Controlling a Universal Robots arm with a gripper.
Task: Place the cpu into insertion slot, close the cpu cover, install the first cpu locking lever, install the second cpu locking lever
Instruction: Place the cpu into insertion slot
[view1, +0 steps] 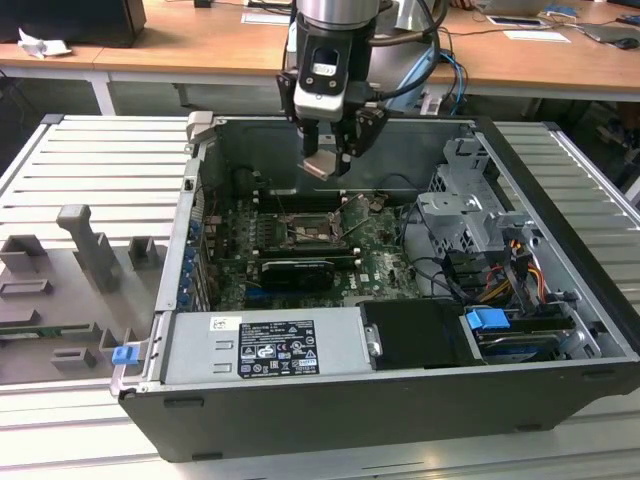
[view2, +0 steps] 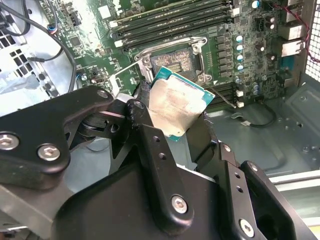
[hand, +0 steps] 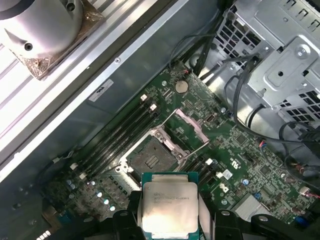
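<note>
My gripper (view1: 327, 160) hangs above the open computer case, shut on the cpu (view1: 320, 166), a small square chip with a pale metal top and green edge. In both wrist views the cpu (hand: 170, 205) (view2: 175, 105) sits clamped between the black fingers (view2: 142, 117). It is held above the green board and apart from it. The insertion slot (hand: 150, 159) (view2: 175, 62) lies open and bare below and beyond the chip. The cpu cover (hand: 189, 127) is swung up off the slot (view1: 303, 228) on its hinge.
Long black memory slots (hand: 120, 135) flank the socket. A long black card (view1: 295, 270) lies in front of it, and a grey power supply (view1: 265, 345) fills the case front. A metal drive cage (view1: 470, 215) with cables stands at the exterior view's right. Grey fixtures (view1: 90, 250) stand outside.
</note>
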